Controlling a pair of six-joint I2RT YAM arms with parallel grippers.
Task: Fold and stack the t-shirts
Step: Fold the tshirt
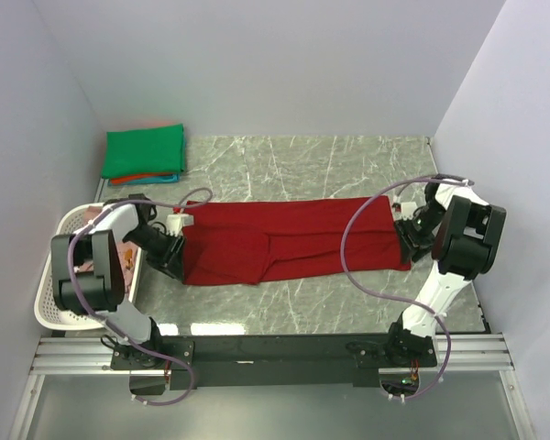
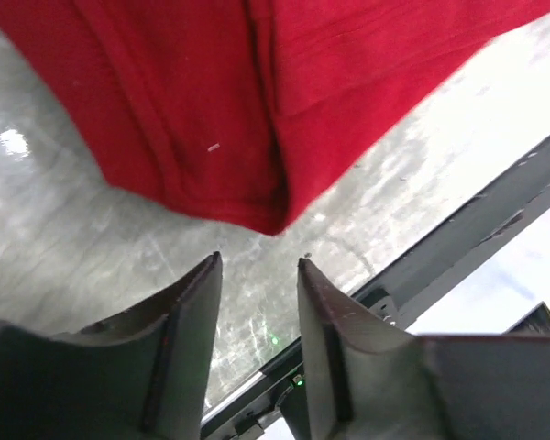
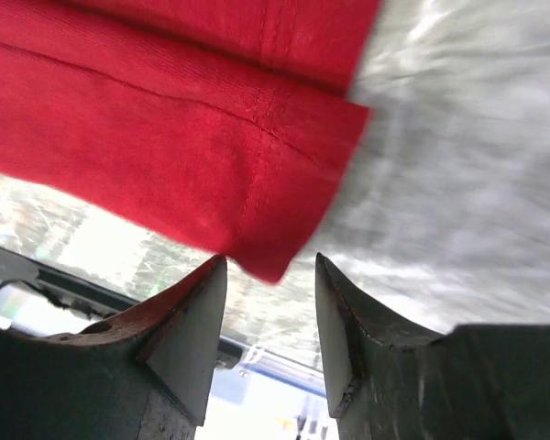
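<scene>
Near edge: both arm bases sit on the black rail [image 1: 284,348], left arm on the left.

Left gripper [image 2: 258,261] is open, with a clear gap between the fingers and nothing in it. It sits low over the table [image 1: 330,165] at the left end of the dark red shirt [image 1: 284,240]. In the wrist view the shirt's folded corner lies just past the fingertips, not between them.

Right gripper [image 3: 270,261] is also open and holds nothing. It's at the shirt's right end. In its wrist view the hemmed corner hangs right at the mouth of the gap, but the fingers aren't closed on it. That view is a bit blurred, so I can't tell whether the cloth brushes a finger.

The dark red shirt lies flat across the middle of the table as a long strip running left to right, with a fold line along its length.

Left of the table: white basket [image 1: 50,302], partly under the left arm, with pinkish cloth [image 1: 128,255] inside, mostly hidden.

Far left corner: a folded green shirt [image 1: 145,151] on top of a stack, with an orange-red shirt [image 1: 137,178] edge showing beneath it, well apart from the red one.
</scene>
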